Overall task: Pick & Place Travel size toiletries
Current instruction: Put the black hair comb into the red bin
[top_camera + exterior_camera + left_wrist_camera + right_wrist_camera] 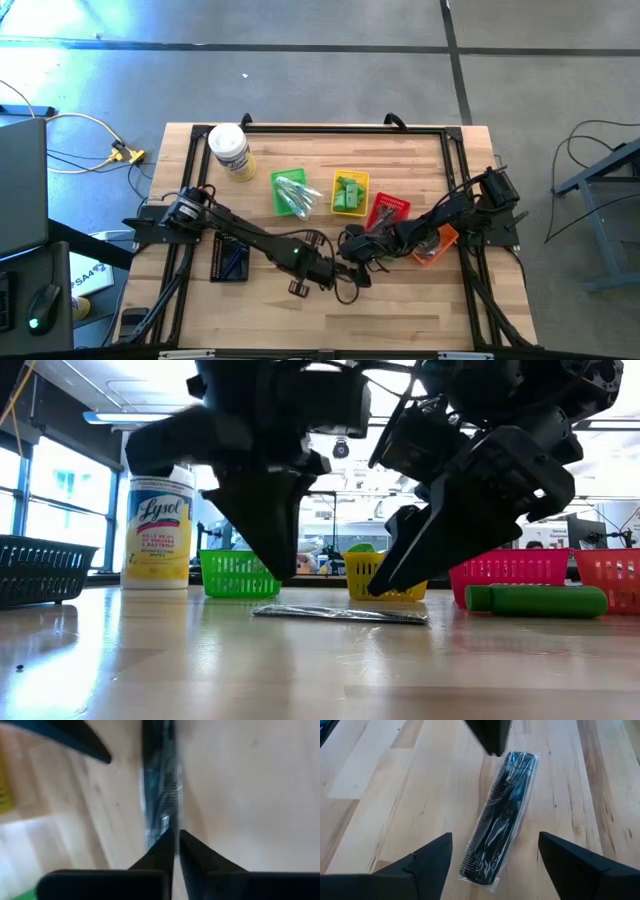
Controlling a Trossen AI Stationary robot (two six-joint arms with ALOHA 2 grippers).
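Note:
A black comb in a clear slim packet (502, 815) lies flat on the wooden table (395, 795); the low view shows it as a thin strip (340, 614). My left gripper (176, 832) is shut and points down. In the low view its tips (280, 572) stand a little above the packet, over the end that lies far from my right gripper. My right gripper (495, 836) is open and slants down, one finger on each side of the packet's other end without touching it. A green tube (540, 600) lies on the table in front of the red basket (510, 575).
A green basket (290, 192), a yellow one (350, 193), a red one (388, 210) and an orange one (440, 243) stand behind and to the right of the grippers. A dark basket (228, 260) sits at the left. A white jar with a yellow label (230, 152) stands at the far left.

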